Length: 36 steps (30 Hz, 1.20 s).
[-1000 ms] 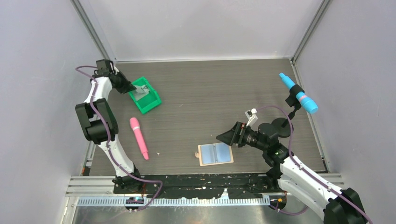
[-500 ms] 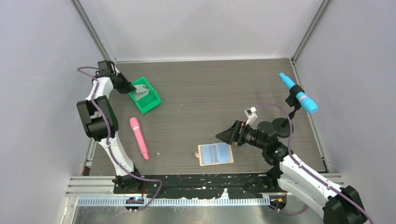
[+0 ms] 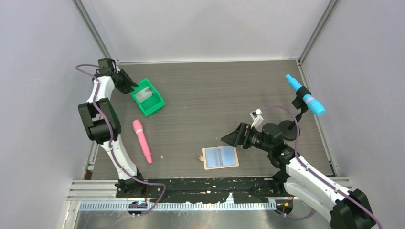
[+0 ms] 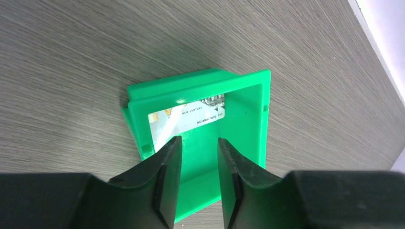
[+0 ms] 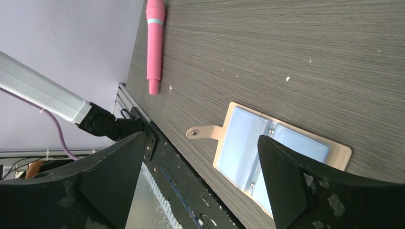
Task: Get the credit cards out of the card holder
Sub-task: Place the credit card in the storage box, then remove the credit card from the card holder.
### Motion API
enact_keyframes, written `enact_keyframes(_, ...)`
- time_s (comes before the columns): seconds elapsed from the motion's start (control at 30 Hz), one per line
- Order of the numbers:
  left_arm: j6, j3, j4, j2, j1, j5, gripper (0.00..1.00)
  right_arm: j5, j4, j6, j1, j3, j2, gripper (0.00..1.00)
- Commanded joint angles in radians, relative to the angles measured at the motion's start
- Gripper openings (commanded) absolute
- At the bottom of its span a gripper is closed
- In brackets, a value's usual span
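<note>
Card holder (image 3: pixel 220 157) lies spread open near the table's (image 3: pixel 215 90) front edge, blue panels up, strap tab pointing left. Can't tell if cards sit in its sleeves. Right gripper (image 3: pixel 232 138) hovers over its far right side, jaws spread wide, empty. Pink pen (image 3: pixel 142 140) lies well apart to the left. Farther back left, green bin (image 3: pixel 154 107) holds one credit card (image 4: pixel 186 119) against its wall. Left gripper (image 4: pixel 198 162) hangs over the bin, jaws slightly apart, pinching nothing.

A robotics lab test cell: plain grey walls (image 3: pixel 205 28) on aluminium rails (image 3: pixel 97 33) enclose a wood-grain table (image 3: pixel 215 90) with 2 bolted robot arms (image 3: pixel 98 126).
</note>
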Motion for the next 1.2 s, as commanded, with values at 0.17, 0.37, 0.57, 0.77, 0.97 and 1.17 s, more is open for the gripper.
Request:
enact_keyframes(0.17, -0.049, 0.011, -0.111, -0.148, 0.003, -0.031, 0.43, 0.041, -0.14, -0.068, 0.002, 0.087, -0.011, 0.96)
enact_keyframes(0.37, -0.037, -0.145, -0.147, -0.332, -0.045, 0.031, 0.44, 0.074, -0.243, -0.069, 0.002, 0.12, -0.012, 0.99)
enact_keyframes(0.57, -0.008, -0.352, -0.148, -0.55, -0.162, 0.068, 0.45, 0.056, -0.265, -0.046, 0.005, 0.108, -0.007, 0.88)
enact_keyframes(0.77, 0.003, -0.56, -0.108, -0.766, -0.383, 0.082, 0.47, 0.066, -0.303, -0.056, 0.01, 0.085, -0.052, 0.8)
enact_keyframes(0.97, -0.066, -0.801, 0.033, -0.934, -0.612, 0.079, 0.51, 0.075, -0.319, -0.048, 0.019, 0.045, -0.109, 0.68)
enact_keyframes(1.17, -0.174, -0.992, 0.227, -0.996, -0.807, 0.052, 0.53, 0.076, -0.321, -0.045, 0.044, 0.016, -0.106, 0.6)
